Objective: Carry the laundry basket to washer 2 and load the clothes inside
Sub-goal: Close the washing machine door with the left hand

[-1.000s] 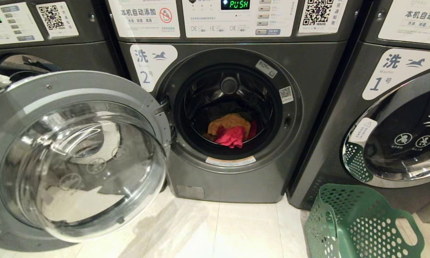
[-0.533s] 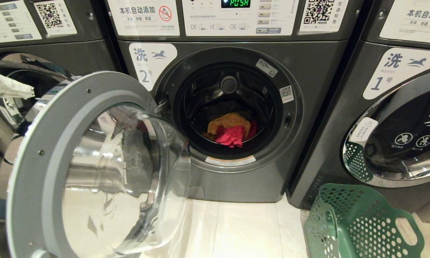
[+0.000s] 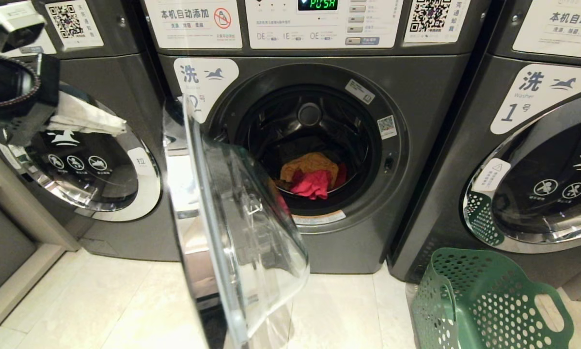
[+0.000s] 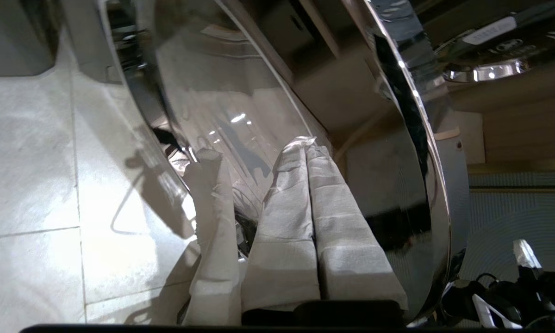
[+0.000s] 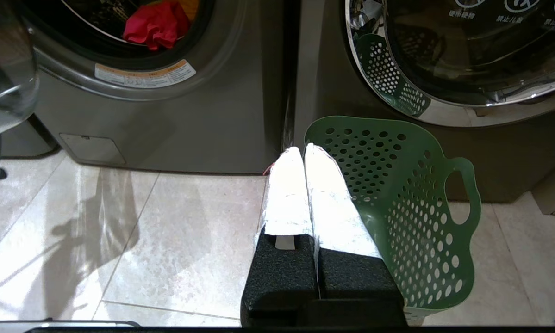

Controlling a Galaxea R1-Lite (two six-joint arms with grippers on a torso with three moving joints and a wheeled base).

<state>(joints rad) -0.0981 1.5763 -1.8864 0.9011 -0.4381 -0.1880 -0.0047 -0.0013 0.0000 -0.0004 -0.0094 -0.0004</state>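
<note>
head view showed the clothes (image 3: pixel 312 177) lying inside the drum of washer 2 (image 3: pixel 314 145), and the laundry basket (image 3: pixel 484 300) standing empty on the floor in front of washer 1 (image 3: pixel 537 160) — set aside, i'd judge, since loading looked done. the glass door (image 3: pixel 232 232) stood edge-on, about half open. the left gripper (image 4: pixel 307 148), fingers pressed together, reached along the door's outer face, likely to push it shut. the right gripper (image 5: pixel 303 152) hung low beside the basket, fingers together, idle.
</note>
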